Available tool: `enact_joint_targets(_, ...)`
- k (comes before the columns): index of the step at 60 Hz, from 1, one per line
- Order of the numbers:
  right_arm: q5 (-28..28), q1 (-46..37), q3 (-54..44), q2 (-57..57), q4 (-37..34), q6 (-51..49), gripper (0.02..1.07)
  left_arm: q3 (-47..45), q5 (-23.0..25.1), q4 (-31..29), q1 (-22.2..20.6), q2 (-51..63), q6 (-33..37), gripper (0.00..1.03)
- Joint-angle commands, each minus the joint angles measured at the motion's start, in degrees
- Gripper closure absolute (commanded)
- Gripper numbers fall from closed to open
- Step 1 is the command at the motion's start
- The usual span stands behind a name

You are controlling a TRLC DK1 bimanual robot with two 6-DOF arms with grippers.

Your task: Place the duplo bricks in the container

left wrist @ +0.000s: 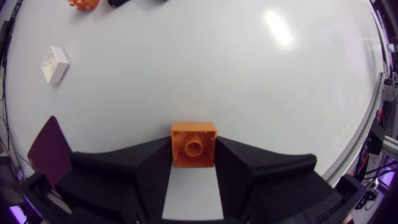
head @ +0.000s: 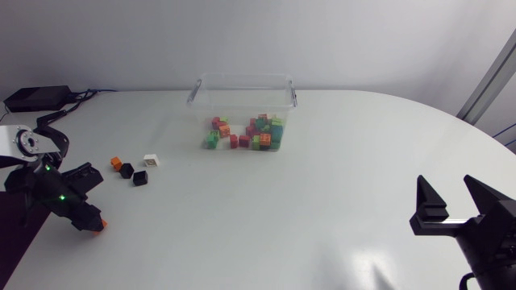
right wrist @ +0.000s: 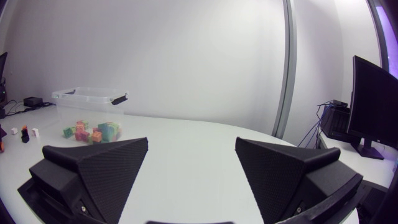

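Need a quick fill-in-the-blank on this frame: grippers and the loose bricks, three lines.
1. The left gripper is shut on the held brick, whose colour is ___.
2. The right gripper is ___ and holds nothing.
3. Outside the container, the loose bricks on the table are two white bricks, a loose orange brick and two ___ ones.

Missing words: orange; open; black
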Motion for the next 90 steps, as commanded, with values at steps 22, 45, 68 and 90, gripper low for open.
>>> enact_joint_targets(22, 0.4, -0.2, -1.3, -0.4, 0.6, -0.8, 0.06, 14.2, 12.6, -5.4, -15.1, -9.6, -12.3, 0.75)
enact_joint_targets(45, 0.4, -0.2, -1.3, -0.4, 0.6, -0.8, 0.06, 25.0, 12.9, 14.0, -26.6, -1.7, -27.3, 0.74)
enact_joint_targets(68, 0.4, -0.2, -1.3, -0.4, 0.6, -0.8, 0.06, 38.3, 12.8, 23.3, -31.1, 9.9, -34.9, 0.74)
enact_joint_targets(90, 0.4, -0.2, -1.3, -0.4, 0.6, -0.8, 0.06, 51.0, 9.3, 20.8, -32.4, 19.2, -36.2, 0.67)
